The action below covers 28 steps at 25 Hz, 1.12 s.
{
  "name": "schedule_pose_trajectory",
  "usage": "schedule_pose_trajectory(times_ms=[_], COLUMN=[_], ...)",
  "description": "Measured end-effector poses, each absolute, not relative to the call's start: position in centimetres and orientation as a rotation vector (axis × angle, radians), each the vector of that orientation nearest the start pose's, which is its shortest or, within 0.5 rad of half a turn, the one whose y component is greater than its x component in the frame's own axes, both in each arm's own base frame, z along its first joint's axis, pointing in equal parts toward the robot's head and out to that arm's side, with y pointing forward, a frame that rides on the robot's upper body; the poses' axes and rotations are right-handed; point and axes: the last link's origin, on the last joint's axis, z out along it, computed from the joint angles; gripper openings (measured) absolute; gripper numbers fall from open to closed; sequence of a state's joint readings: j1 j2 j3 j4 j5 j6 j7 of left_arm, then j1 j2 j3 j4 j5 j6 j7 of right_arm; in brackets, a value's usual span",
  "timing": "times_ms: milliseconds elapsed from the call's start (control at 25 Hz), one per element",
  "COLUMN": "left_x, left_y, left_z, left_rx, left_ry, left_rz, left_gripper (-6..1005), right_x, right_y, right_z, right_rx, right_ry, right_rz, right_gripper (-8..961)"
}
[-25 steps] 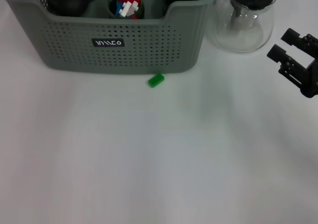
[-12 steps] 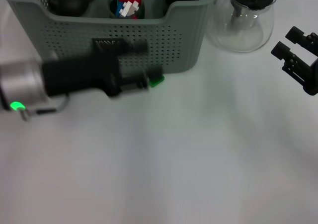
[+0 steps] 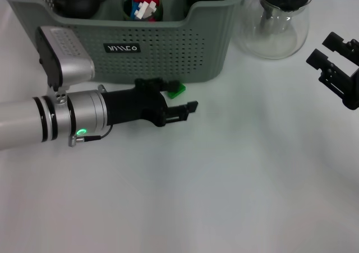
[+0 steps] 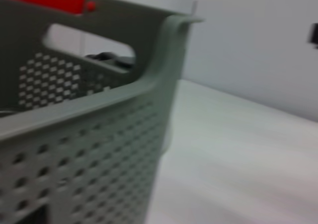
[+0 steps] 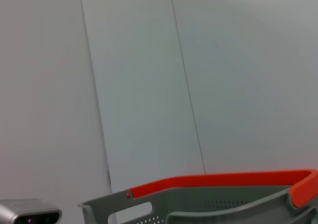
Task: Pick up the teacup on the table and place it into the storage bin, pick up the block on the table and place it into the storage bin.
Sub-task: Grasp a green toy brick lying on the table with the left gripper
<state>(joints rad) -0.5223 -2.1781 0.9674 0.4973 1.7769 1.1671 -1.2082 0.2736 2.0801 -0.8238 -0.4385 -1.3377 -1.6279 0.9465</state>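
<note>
Lying on the tabletop at 6 o'clock of the storage bin (image 3: 129,37), the green block (image 3: 178,89) looks light, rigid, graspable across flat sides; left pincer (image 3: 176,99) hovers over it, spread, empty; right pincer (image 3: 327,50) parked open at 3 o'clock.

Matt perforated plastic storage bin (image 3: 168,45) (grey-green), glossy clear glass pot (image 3: 275,26).
</note>
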Motion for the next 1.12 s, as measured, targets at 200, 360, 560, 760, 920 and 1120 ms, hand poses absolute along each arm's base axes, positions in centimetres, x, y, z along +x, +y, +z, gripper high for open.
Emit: schedule_pose_trajectory(times_ms=[200,360,560,760,920,1120], left_x=[-25.7,-25.7,-25.7,-25.7,-25.8,-26.0], left_y=[33.7,34.1,34.4,34.6,34.6,34.0], left_z=[-9.2,-9.8,-10.3,-10.7,-11.0,-11.0], left_rx=[-2.607,-2.61,-2.613,-2.616,-2.62,-2.639], left_ry=[-0.613,-0.605,-0.589,-0.586,-0.58,-0.596], left_rz=[-0.556,-0.506,-0.46,-0.42,-0.39,-0.399], left_gripper=[691,691,691,691,691,691], right_x=[29.8,29.8,29.8,29.8,29.8,29.9], right_y=[27.0,27.0,27.0,27.0,27.0,26.9], right_z=[1.3,1.3,1.3,1.3,1.3,1.4], right_rx=[-2.201,-2.201,-2.202,-2.202,-2.201,-2.2], right_ry=[0.485,0.484,0.483,0.483,0.485,0.486], right_rz=[1.16,1.159,1.159,1.159,1.158,1.156], right_gripper=[566,566,566,566,566,566])
